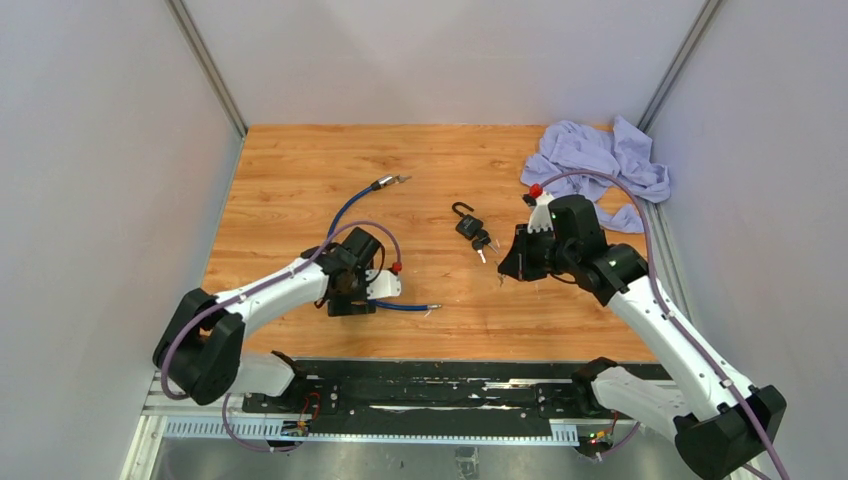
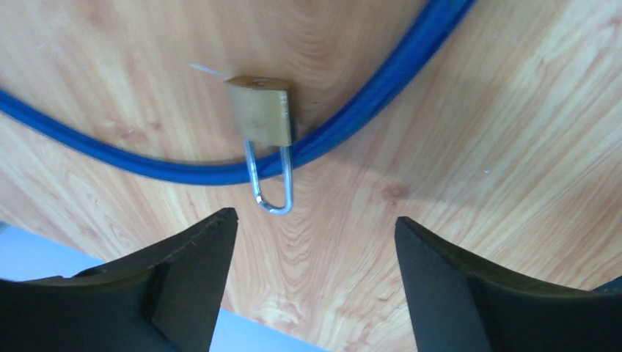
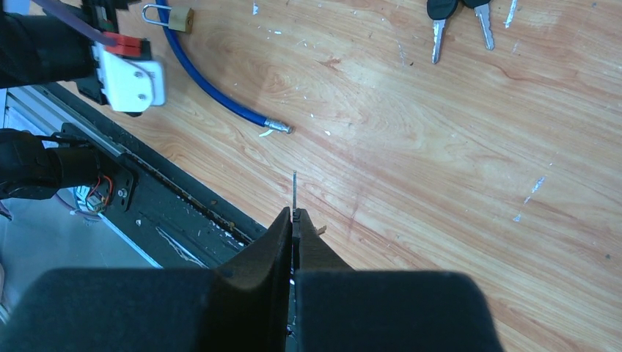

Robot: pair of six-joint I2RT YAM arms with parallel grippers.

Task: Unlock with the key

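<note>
Hovering over the wooden desk (image 1: pixel 290 170), the left hand (image 2: pixel 315 218) has its two dark fingers (image 2: pixel 198 249) spread wide and holds nothing. The brass lock (image 2: pixel 258 110) lies flat just beyond them, upper centre of the left wrist view. Its body is a small matte gold block, and its shackle (image 2: pixel 270 187) is a thin, shiny steel loop. The lock's long axis runs up and down the frame, with the shackle pointing down toward the hand. The shackle's legs cross a smooth, glossy blue cable (image 2: pixel 147 165); whether they loop it I cannot tell.

The right hand (image 3: pixel 293 216) is pressed together, pinching a thin metal key (image 3: pixel 294 192) seen edge-on. Its tip points straight up the frame, in line with the fingers.

A black lock (image 1: pixel 468 225) with keys (image 1: pixel 483 243) lies mid-desk. A crumpled lilac cloth (image 1: pixel 600 160) sits at the upper right.
</note>
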